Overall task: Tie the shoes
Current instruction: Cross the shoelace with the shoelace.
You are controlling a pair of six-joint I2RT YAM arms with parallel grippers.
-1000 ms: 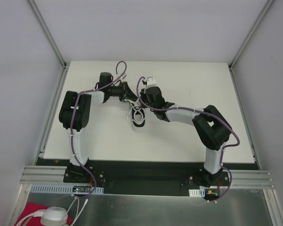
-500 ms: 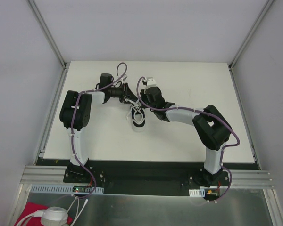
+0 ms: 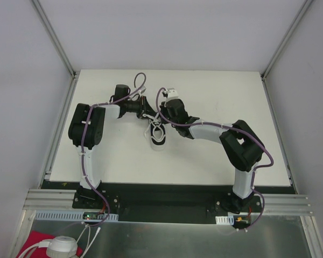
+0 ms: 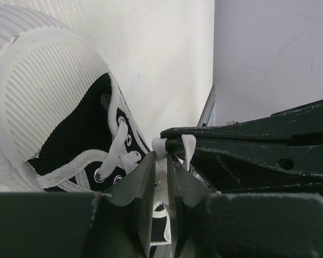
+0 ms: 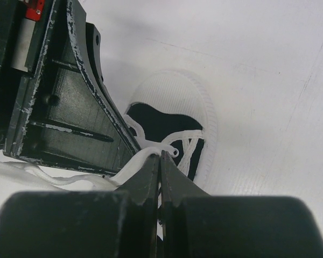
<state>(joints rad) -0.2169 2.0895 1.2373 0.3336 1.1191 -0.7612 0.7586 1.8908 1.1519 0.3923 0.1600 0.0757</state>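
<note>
Left fingers [image 4: 134,183] are closed to a slit, pinching a white lace [image 4: 159,146]. Right fingers [image 5: 145,177] are fully shut on another strand. Just beyond, the sneaker [image 3: 157,134] lies mid-table [image 3: 215,161]. The laces look thin, limp and slippery, so grip them close to the eyelets. The light shoe may drag.

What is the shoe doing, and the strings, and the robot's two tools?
Shoe: on the table, no bow yet.
Laces: threaded through the holes, held by both tools.
Left tool: shut on laces.
Right tool: shut on laces.
</note>
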